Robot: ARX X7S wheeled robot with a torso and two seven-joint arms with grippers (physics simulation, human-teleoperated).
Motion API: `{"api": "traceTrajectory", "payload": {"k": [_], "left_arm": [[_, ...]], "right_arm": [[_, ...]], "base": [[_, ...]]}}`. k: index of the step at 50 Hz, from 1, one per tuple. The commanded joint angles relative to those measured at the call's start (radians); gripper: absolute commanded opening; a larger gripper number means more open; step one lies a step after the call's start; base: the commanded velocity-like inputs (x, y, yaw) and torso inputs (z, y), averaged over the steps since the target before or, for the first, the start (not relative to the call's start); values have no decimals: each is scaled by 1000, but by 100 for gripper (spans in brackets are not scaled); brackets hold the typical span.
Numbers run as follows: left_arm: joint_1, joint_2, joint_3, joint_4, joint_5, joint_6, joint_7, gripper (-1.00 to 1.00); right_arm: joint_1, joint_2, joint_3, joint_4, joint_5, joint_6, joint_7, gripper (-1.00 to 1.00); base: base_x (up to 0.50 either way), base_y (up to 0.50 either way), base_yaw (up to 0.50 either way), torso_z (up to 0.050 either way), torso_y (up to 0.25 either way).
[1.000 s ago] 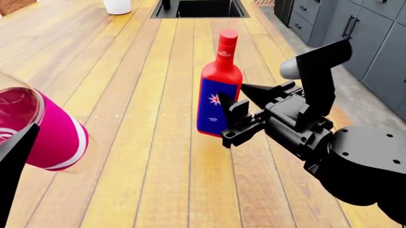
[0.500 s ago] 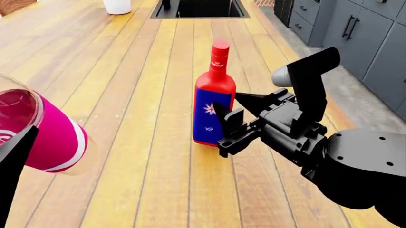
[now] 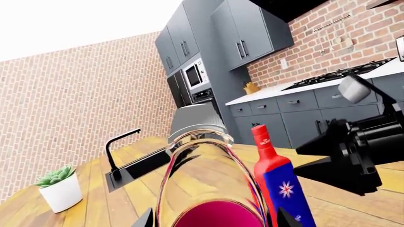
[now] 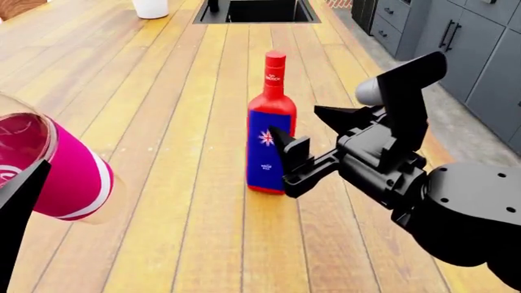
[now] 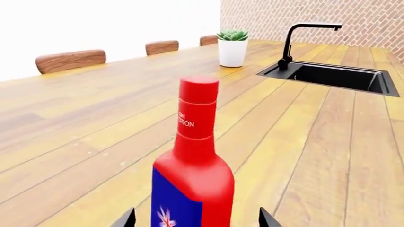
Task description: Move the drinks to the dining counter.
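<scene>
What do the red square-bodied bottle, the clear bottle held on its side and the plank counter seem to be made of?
Red square-bodied bottle: glossy, opaque, probably painted glass or plastic, going by its smooth sheen. Clear bottle with magenta label: transparent plastic, it seems; pink liquid shows through. Honey-yellow plank counter: wood with a satin varnish, shown by grain lines and seams.

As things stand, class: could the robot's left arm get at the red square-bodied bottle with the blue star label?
Probably not yet. The left gripper is shut on the clear pink-liquid bottle, so it has no free grip. The red bottle stands on the wooden counter between the right gripper's open fingers.
</scene>
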State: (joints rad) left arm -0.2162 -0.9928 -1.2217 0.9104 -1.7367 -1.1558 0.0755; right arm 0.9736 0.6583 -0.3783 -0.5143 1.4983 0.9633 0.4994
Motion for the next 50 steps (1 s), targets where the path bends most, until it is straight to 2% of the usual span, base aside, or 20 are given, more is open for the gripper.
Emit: {"api": "traceTrajectory", "payload": {"k": [1, 18, 28, 32, 40, 47, 50], "left_arm": [[6, -1, -9, -2, -15, 0, -13, -100], [4, 1, 3, -2, -4, 5, -9, -100], [-14, -1, 55, -5, 23, 25, -7, -100], [-25, 1, 94, -6, 45, 36, -4, -100], [-52, -10, 187, -5, 87, 59, -16, -100], [-123, -122, 427, -27, 137, 112, -151, -100], [-173, -166, 568, -71, 147, 157, -212, -100]], "right_arm": [[4, 7, 7, -5, -4, -5, 1, 100], [16, 22, 25, -25, 67, -8, 5, 100], [48, 45, 53, -55, 145, -13, 44, 100], [59, 72, 80, -85, 191, -23, 75, 100], [23, 188, 218, -184, 302, -107, 169, 100], [-27, 291, 351, -261, 403, -181, 220, 100], [-50, 310, 383, -270, 412, -195, 223, 100]], "base": [[0, 0, 0, 0, 0], [0, 0, 0, 0, 0], [0, 0, 0, 0, 0], [0, 0, -1, 0, 0], [0, 0, 0, 1, 0], [0, 0, 0, 0, 0], [0, 0, 0, 0, 0]]}}
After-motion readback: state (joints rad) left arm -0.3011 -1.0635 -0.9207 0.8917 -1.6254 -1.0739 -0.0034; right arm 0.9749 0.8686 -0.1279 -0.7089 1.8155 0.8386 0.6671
